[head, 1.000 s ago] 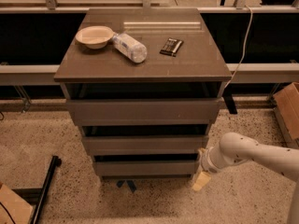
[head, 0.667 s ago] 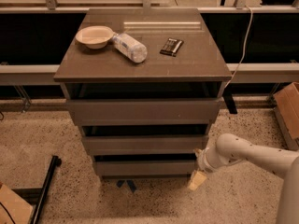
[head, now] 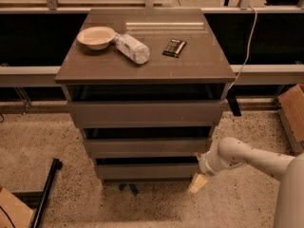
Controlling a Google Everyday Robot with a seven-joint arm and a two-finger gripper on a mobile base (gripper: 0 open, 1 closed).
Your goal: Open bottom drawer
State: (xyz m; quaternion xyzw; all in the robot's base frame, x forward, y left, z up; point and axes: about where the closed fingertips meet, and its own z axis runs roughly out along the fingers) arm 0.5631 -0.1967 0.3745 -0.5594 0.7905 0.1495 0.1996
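Observation:
The bottom drawer [head: 147,171] is the lowest and narrowest of three grey-brown drawer fronts on the cabinet, with a dark slot above its flat panel. The middle drawer [head: 147,147] and the wider top drawer [head: 145,113] sit above it. My white arm [head: 247,158] reaches in from the right. My gripper [head: 198,172] is at the bottom drawer's right end, beside its front corner, with a pale yellowish fingertip [head: 197,183] hanging below the panel near the floor.
On the cabinet top [head: 190,65] lie a pale bowl [head: 96,36], a plastic bottle [head: 132,48] on its side and a dark flat packet [head: 174,47]. A cardboard box [head: 292,113] stands at right, a black bar [head: 45,189] on the floor at left, blue tape [head: 128,189] under the cabinet.
My arm and gripper have shifted slightly left toward the bottom drawer's right end. The drawers look unchanged.

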